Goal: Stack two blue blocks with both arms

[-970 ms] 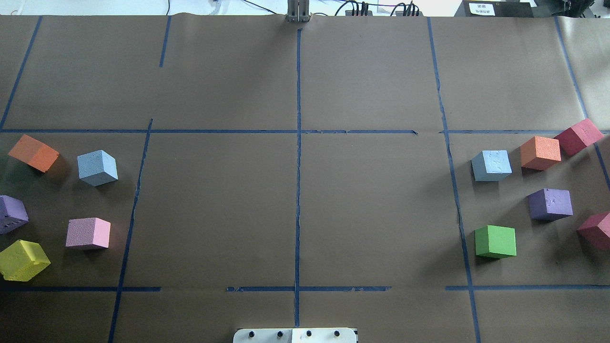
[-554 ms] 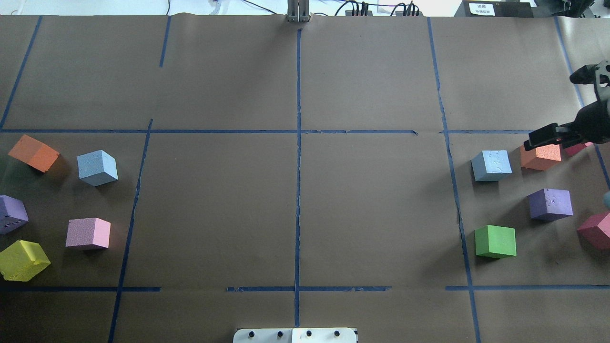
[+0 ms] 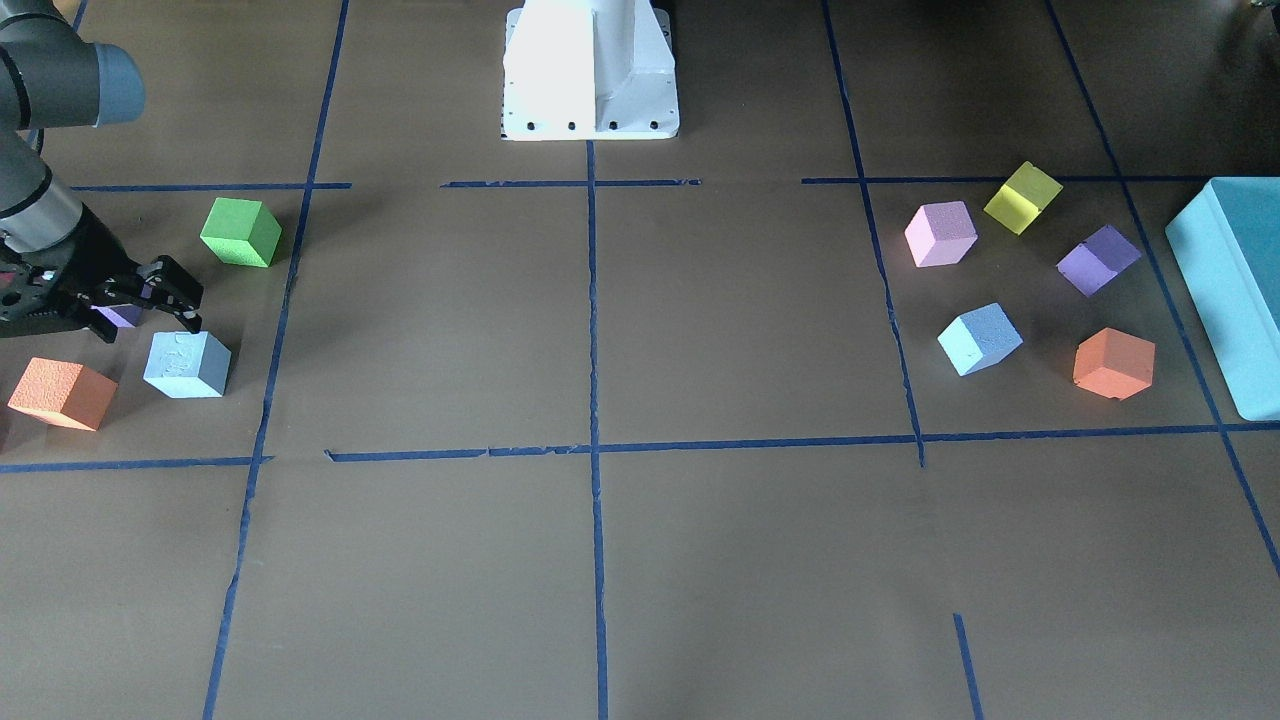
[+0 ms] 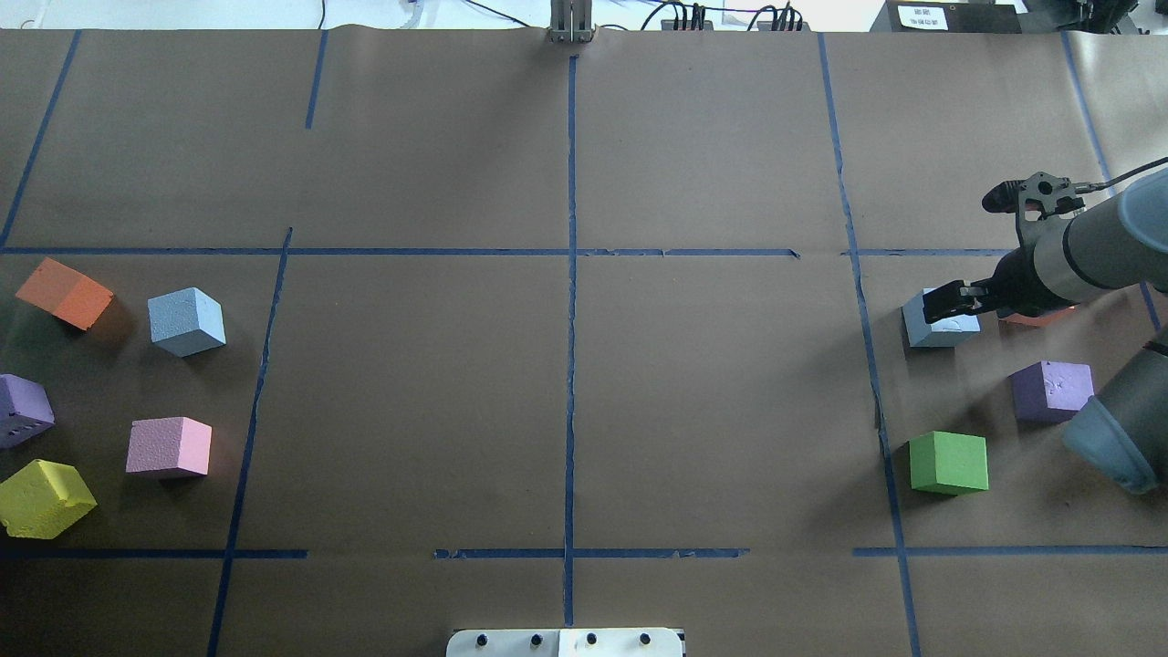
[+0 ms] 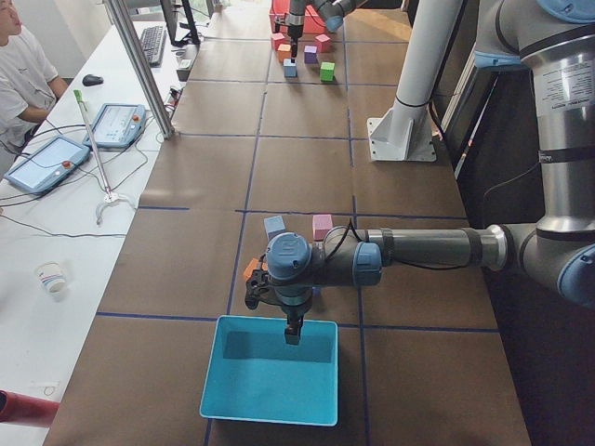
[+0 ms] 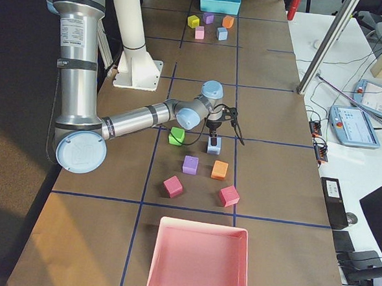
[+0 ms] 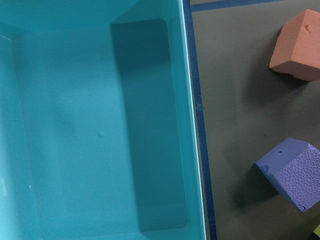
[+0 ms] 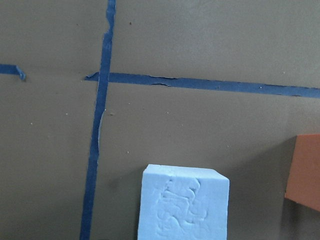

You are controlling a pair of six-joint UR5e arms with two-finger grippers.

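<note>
One pale blue block [image 4: 187, 321] sits on the table's left side, also seen in the front-facing view [image 3: 980, 338]. The other blue block [image 4: 940, 332] sits on the right side and fills the bottom of the right wrist view [image 8: 184, 205]. My right gripper [image 4: 942, 303] hovers just above this block with its jaws apart and empty; it also shows in the front-facing view [image 3: 183, 298]. My left gripper [image 5: 292, 334] shows only in the exterior left view, above the teal box [image 5: 270, 372]; I cannot tell whether it is open or shut.
Near the right blue block are a green cube [image 4: 949, 463], a purple cube [image 4: 1052, 391] and an orange cube [image 3: 62, 393]. Near the left one are orange [image 4: 64, 292], pink [image 4: 169, 447], yellow [image 4: 44, 497] and purple [image 4: 23, 409] cubes. A pink tray [image 6: 197, 260] lies on the table, at its right end.
The right arm came in from the right edge and moved left, from over the orange cube to over the right blue block. The blocks have not moved.
</note>
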